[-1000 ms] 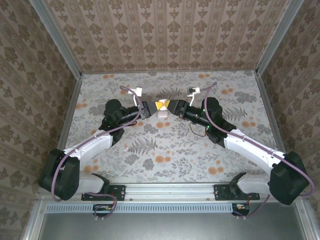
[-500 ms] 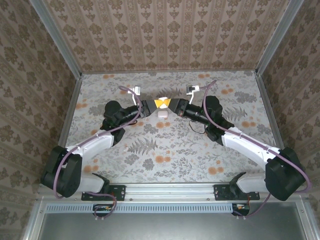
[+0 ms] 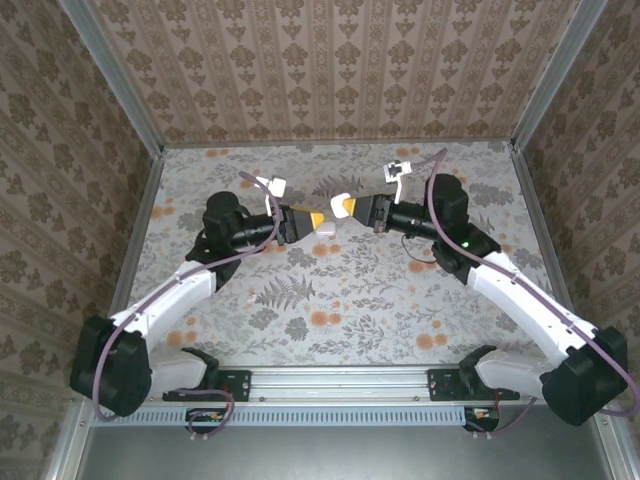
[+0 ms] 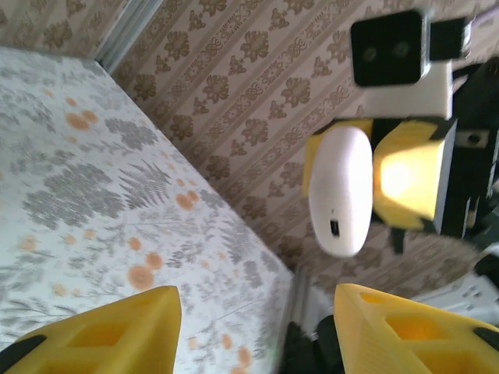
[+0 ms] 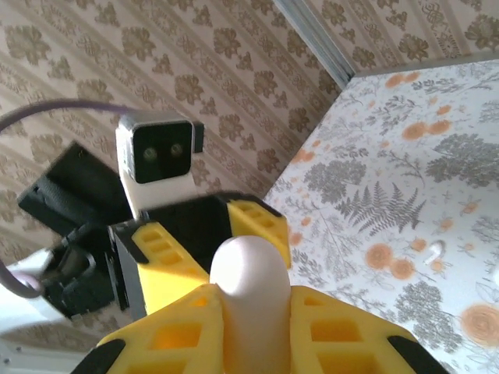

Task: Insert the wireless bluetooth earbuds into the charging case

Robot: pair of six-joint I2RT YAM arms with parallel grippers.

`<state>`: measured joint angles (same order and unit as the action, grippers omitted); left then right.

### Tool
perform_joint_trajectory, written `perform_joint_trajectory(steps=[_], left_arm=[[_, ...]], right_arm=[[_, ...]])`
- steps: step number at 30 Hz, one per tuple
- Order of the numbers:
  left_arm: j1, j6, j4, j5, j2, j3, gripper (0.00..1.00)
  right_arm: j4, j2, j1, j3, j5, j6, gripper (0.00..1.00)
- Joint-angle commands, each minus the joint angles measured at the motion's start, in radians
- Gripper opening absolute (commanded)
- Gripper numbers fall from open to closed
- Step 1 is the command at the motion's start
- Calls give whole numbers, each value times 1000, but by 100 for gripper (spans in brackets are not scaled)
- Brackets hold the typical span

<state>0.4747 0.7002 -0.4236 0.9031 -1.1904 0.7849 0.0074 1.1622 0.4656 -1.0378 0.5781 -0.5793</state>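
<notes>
A: The right claw (image 3: 343,207)?
B: Clenched on the case (image 4: 341,191), lifted off the table (image 3: 300,290), likely to offer it to the left claw (image 3: 314,220), which was released, fingers spread.
A: Earbuds?
B: One earbud (image 5: 433,250), I judged, lay on the table, not yet in

My right gripper (image 5: 249,312) clamps a white charging case (image 5: 248,269) edge-on between its yellow fingers, raised above the floral table (image 5: 405,156). Just beyond, the left gripper (image 5: 210,226) faces me, its wrist camera (image 5: 160,160) above it. A tiny white speck (image 5: 433,250), maybe an earbud, lies on the table.
</notes>
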Motion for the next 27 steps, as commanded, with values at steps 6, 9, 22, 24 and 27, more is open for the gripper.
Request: perform_joint_trajectory(steps=[6, 9, 22, 24, 27], left_arm=[[-9, -493, 302, 253, 106, 102, 57], [2, -527, 311, 272, 99, 111, 59], [163, -532, 320, 348, -40, 200, 63], [179, -534, 320, 349, -49, 204, 62], [188, -533, 326, 354, -62, 208, 59]], right_arm=[[-532, 4, -1, -183, 157, 492, 6], [-576, 9, 12, -195, 200, 545, 6], [-644, 39, 62, -254, 216, 617, 7], [-644, 42, 67, -255, 219, 616, 7], [-637, 44, 74, -254, 227, 610, 6]])
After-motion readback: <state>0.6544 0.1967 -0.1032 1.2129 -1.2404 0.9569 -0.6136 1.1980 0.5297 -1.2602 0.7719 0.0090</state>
